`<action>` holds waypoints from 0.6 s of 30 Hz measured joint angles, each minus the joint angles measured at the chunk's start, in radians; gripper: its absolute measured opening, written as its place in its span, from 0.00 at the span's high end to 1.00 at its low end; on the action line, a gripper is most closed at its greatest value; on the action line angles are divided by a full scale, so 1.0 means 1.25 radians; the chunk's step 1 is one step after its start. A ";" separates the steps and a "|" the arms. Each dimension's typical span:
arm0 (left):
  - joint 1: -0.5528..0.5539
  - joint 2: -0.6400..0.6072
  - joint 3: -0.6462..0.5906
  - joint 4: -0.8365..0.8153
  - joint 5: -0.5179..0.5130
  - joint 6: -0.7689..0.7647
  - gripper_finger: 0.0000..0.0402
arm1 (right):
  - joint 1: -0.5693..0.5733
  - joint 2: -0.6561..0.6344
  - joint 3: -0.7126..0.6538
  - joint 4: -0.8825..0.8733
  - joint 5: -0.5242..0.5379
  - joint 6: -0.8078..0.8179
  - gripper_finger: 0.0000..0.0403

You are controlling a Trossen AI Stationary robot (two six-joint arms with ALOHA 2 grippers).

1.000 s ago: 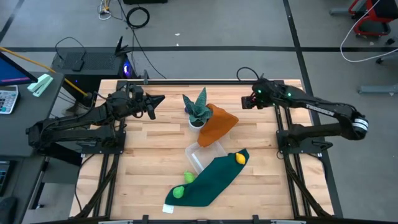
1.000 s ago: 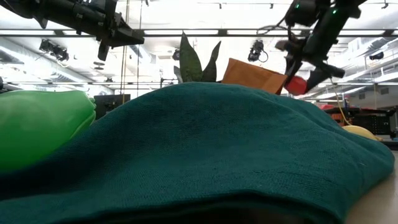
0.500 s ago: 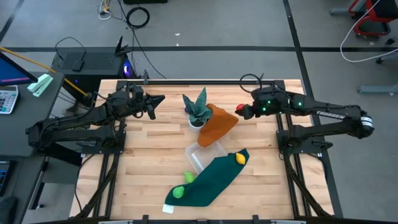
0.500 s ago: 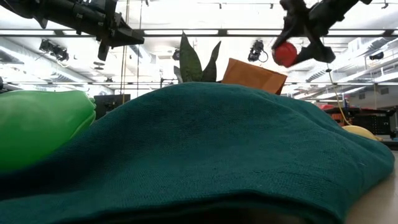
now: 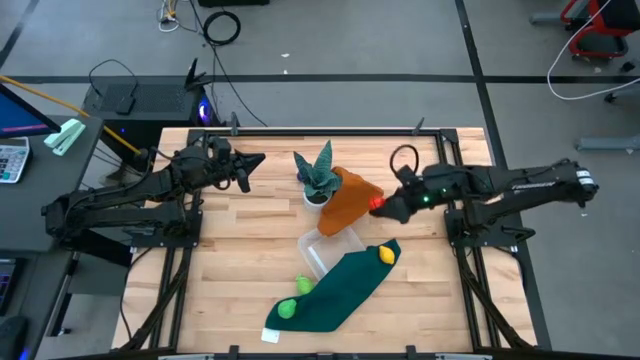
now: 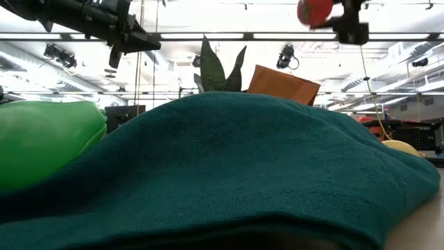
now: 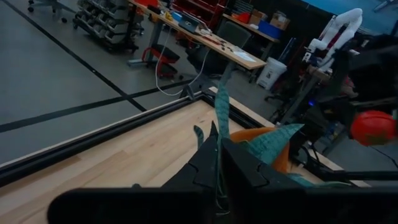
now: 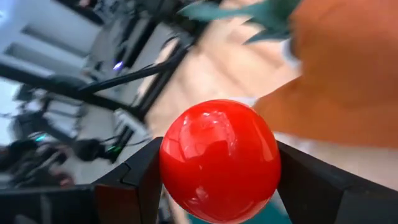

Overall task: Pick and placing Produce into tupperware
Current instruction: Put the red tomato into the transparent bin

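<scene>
Pale wooden slats make up the surface (image 5: 230,250) at the centre of the high view, ringed by grey floor with loose cables at the top and a desk corner with a calculator at the far left. No brand, label or other writing can be read in any view. At the frame's centre right, the right gripper (image 5: 378,205) hangs over the surface with its jaws pinching the red ball (image 5: 377,205); the right wrist view shows that ball (image 8: 219,160) clamped between two dark fingers (image 8: 134,180), and the low view shows it (image 6: 314,11) high at the top edge. Just left of it lies an orange cloth (image 5: 350,200), touching a spiky green plant in a white pot (image 5: 317,178). Below these, at the middle of the frame, sits the clear box (image 5: 330,250), partly overlapped at its lower right by a dark green cloth (image 5: 335,295) that runs down towards the lower left. A yellow piece (image 5: 385,255) rests on the cloth's upper right end, one green piece (image 5: 302,285) lies at the cloth's left edge just below the box, and another green piece (image 5: 287,309) sits on the cloth near its lower left end. The left gripper (image 5: 243,170) waits in the upper left part of the surface, jaws pressed together and holding nothing.
</scene>
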 joint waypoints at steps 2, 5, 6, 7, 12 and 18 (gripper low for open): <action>0.000 0.000 0.000 0.000 0.017 0.000 0.95 | 0.033 0.000 0.000 0.018 0.001 0.020 0.45; 0.000 0.000 0.000 -0.009 0.031 0.000 0.95 | 0.079 0.005 0.000 0.020 0.025 0.053 0.45; 0.000 0.000 0.000 -0.013 0.031 0.000 0.95 | 0.094 0.009 0.000 0.018 0.035 0.064 0.45; 0.000 0.000 0.000 -0.016 0.031 0.000 0.95 | 0.109 0.016 0.000 0.022 0.046 0.070 0.45; -0.003 0.000 0.000 -0.035 0.041 0.000 0.93 | 0.178 0.064 0.000 0.020 0.108 0.108 0.45; -0.003 0.000 0.000 -0.058 0.103 0.001 0.92 | 0.223 0.153 0.000 0.039 0.151 0.133 0.45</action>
